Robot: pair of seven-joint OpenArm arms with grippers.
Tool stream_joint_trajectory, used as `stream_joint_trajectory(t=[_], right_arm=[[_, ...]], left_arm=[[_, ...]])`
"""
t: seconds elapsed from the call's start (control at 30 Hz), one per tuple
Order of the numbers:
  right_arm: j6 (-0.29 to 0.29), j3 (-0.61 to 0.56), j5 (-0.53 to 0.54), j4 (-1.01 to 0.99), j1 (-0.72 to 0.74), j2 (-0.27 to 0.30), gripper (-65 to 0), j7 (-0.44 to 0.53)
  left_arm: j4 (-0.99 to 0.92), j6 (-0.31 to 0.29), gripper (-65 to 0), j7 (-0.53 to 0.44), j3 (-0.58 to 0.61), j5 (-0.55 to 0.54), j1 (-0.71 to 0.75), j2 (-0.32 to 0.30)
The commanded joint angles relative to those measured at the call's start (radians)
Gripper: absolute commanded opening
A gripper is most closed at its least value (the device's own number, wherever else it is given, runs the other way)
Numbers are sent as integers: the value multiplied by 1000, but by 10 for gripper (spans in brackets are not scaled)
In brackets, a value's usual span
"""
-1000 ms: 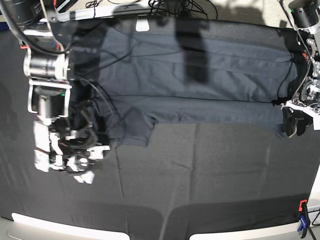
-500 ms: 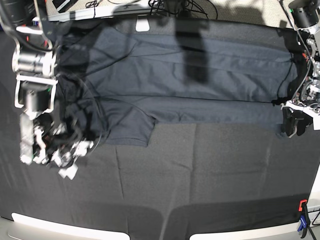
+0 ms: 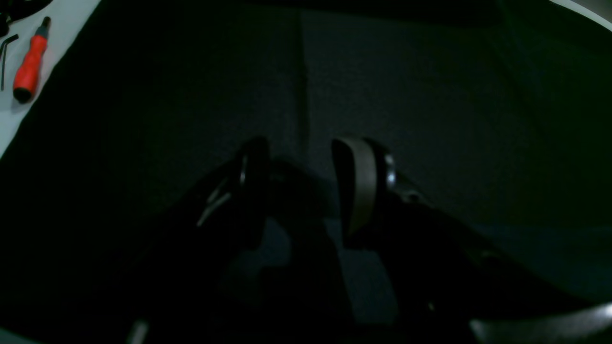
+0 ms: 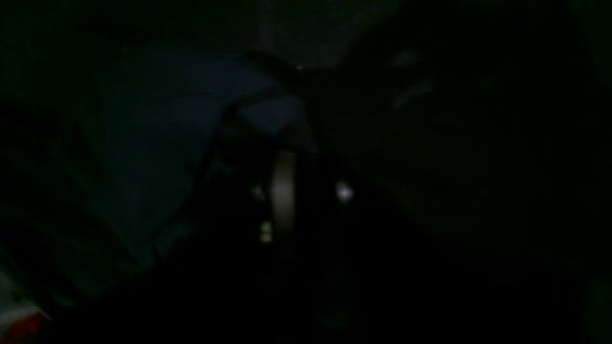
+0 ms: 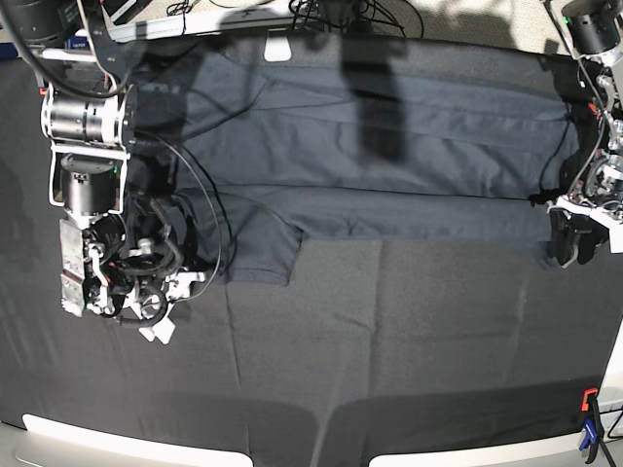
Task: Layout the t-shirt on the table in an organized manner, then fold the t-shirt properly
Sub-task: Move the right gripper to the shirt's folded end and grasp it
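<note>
T-shirt [image 5: 370,156] spread flat across the far half of the table [image 5: 409,331], long axis running side to side in the base view, from the right arm's side to the left arm's. Plain dark navy-charcoal cloth with a slight bluish sheen, lighter than the matte black table cover. Lengthwise creases along the body; arm shadows falling on the upper part. One short sleeve [image 5: 255,255] projecting toward the near edge, its hem just beside the right gripper [image 5: 146,292]. Which end carries the neck: cannot tell from these views. Right gripper low over the table at the sleeve end of the garment; right wrist view too dark to show how its jaws stand or whether cloth sits between them: cannot tell. Left gripper [image 3: 306,181] at the opposite end of the t-shirt, near the table's edge, jaws standing apart with bare cloth visible between them, nothing held. Red-handled screwdriver [image 3: 29,62] lying on the pale surface beyond the cloth edge, seen in the left wrist view. Red and blue clamp [image 5: 588,428] at the near corner on the left arm's side
</note>
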Motion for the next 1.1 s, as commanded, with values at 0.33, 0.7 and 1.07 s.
stream_joint_trajectory(t=[0.33, 0.7, 1.07], right_arm=[[91, 2, 30, 400, -102, 6, -630, 6], [92, 3, 116, 1083, -559, 6, -630, 40], [93, 3, 111, 1277, -858, 6, -630, 108]], left_arm=[[18, -4, -426, -23, -5, 51, -11, -17], [18, -4, -426, -23, -5, 51, -11, -17], [18, -4, -426, -23, -5, 51, -11, -17]])
